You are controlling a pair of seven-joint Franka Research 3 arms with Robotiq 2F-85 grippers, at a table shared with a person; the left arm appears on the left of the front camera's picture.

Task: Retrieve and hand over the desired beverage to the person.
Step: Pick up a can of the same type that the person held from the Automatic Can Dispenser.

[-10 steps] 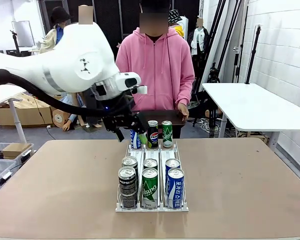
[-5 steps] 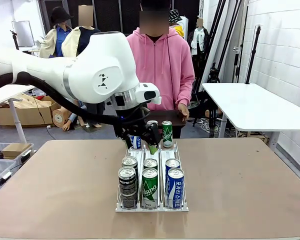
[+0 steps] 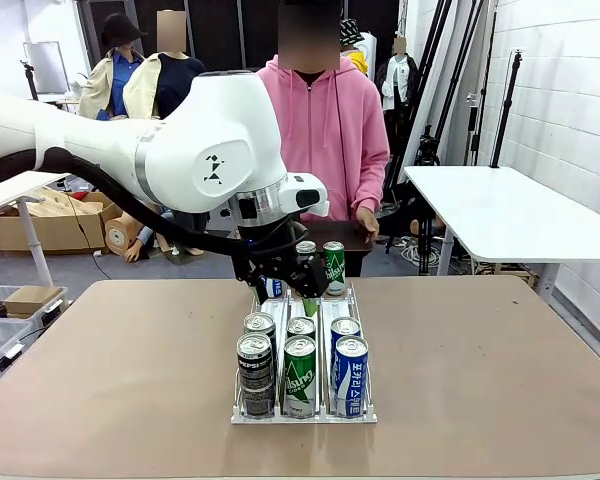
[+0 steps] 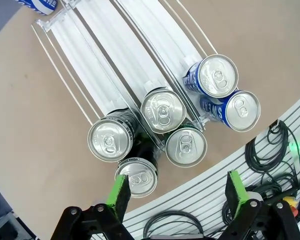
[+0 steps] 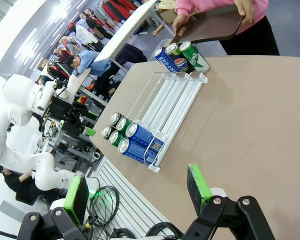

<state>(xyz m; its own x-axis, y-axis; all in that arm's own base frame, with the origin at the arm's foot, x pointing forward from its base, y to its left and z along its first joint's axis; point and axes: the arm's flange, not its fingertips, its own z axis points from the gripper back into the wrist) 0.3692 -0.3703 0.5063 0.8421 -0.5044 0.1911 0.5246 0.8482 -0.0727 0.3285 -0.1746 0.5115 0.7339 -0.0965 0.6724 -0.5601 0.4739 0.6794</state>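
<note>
A clear three-lane rack (image 3: pixel 303 300) stands mid-table with cans at both ends. Black, green and blue cans (image 3: pixel 300 375) fill the near end. A blue can (image 3: pixel 271 287), a dark can (image 3: pixel 305 248) and a green can (image 3: pixel 334 268) stand at the far end. My left gripper (image 3: pixel 288 278) hangs open above the near cans, holding nothing. In its wrist view the left gripper (image 4: pixel 177 192) spreads its fingers above the near cans (image 4: pixel 163 110). The person (image 3: pixel 315 130) in pink holds a dark tray (image 3: pixel 332 234) behind the rack. My right gripper (image 5: pixel 137 192) is open, away from the rack (image 5: pixel 165 95).
The brown table (image 3: pixel 100 380) has bare room on both sides of the rack. A white table (image 3: pixel 500 215) stands at the right behind it. Cables (image 4: pixel 270 170) lie on a slatted metal base below the table's near edge.
My left arm has swung to the right and come over the rack's near end, hiding part of the far blue and dark cans. Its gripper stays open. The cans have not moved.
</note>
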